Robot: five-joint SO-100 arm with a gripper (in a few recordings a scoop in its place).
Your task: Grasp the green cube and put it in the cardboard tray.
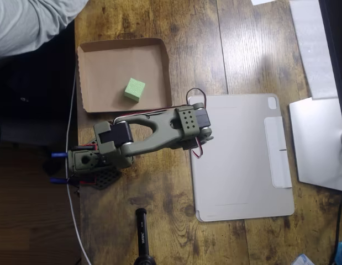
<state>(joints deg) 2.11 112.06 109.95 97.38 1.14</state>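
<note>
Olive arm [159,130] sits folded nearest the lens, w/ end effector tucked under, so can't tell its opening, but it's holding nothing. Green cube [134,89], matte, foam-like, already rests on flat bottom of cardboard tray [89,83]. Task looks done; next: arm just parks over wood surface [237,49].

Wooden table [159,221] (dark-grained) bears cardboard tray [101,61], grey tablet [240,160].

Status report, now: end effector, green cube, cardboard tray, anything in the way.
End effector tucked under folded arm, opening unreadable, holding nothing. Green cube resting inside cardboard tray, clear of the walls. Grey tablet beside arm, not obstructing.
</note>
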